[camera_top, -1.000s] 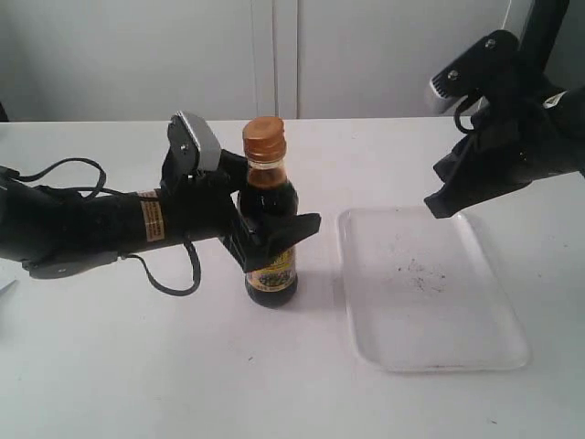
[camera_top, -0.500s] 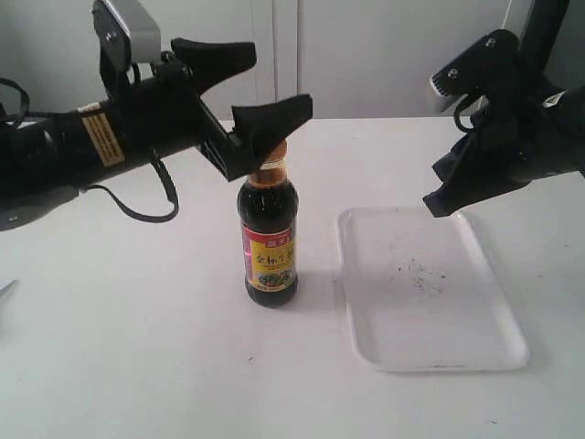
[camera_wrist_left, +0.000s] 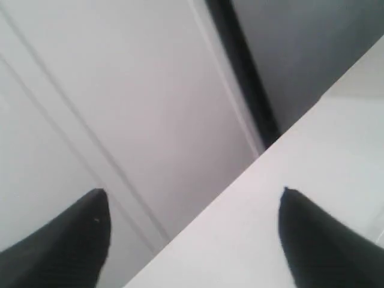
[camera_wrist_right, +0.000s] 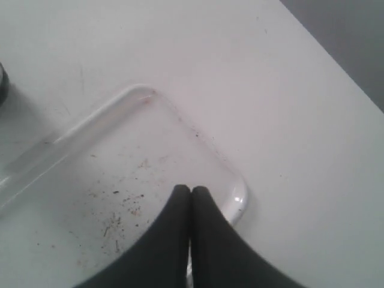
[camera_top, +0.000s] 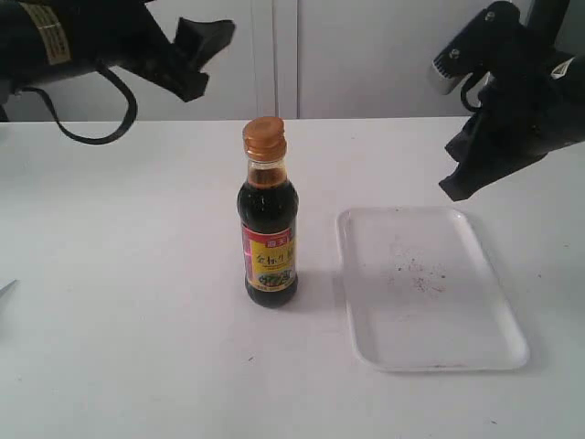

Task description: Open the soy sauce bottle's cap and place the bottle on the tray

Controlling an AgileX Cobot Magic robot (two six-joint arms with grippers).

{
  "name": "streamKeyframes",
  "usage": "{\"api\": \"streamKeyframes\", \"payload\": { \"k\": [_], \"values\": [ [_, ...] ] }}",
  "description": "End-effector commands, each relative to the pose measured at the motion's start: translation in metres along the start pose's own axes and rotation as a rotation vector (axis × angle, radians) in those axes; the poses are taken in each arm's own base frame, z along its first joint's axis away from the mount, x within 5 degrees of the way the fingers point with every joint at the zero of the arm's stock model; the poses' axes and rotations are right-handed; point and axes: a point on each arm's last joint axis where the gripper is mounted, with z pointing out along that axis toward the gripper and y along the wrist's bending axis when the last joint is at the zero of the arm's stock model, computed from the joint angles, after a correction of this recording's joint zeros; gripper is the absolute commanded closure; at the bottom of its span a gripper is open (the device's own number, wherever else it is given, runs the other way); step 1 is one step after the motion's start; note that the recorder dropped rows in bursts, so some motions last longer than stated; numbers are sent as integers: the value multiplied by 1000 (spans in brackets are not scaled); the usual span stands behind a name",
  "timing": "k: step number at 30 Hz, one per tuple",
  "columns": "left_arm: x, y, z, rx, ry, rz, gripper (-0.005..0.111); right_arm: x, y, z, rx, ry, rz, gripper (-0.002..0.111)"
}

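The soy sauce bottle stands upright on the white table, dark liquid inside, with a yellow and red label. Its copper-orange cap sits on the neck. Nothing touches the bottle. My left gripper hangs high at the upper left, well above and left of the cap. It is open, and only wall and table edge show between its fingers. The white tray lies right of the bottle, speckled and holding nothing. My right gripper hovers over the tray's far right corner, shut on nothing.
A grey wall with cabinet-door seams runs behind the table. The bottle's dark edge just shows at the border of the right wrist view. A small pale object pokes in at the table's left edge.
My left gripper, which was around the bottle's body a second ago, rose past the cap and pulled away up and left. The bottle stayed put. The right gripper lifted slightly.
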Motion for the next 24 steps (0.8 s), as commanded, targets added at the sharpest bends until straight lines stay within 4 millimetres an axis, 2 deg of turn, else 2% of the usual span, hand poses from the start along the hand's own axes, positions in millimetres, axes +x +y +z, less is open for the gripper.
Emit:
{"api": "streamKeyframes", "payload": {
  "k": [1,4,5,10,15,21,24],
  "values": [
    [2,12,-13,-100,195,40,64,-3,-7,-4,63,-26,-3,108],
    [11,17,-20,-148,324,38,99,-4,-8,-4,74,-36,15,108],
    [16,20,-22,-170,381,35,107,-4,-8,-4,78,-34,38,108],
    [34,46,-39,-351,624,-124,106,5,-30,-12,128,43,209,108],
    [45,72,-66,-524,897,-227,106,22,-56,-35,149,221,364,108],
    [58,68,-93,-529,1198,-300,106,47,-71,-52,188,322,537,108],
    [54,62,-106,-511,1261,-363,106,52,-75,-60,210,326,586,108]
  ]
}}
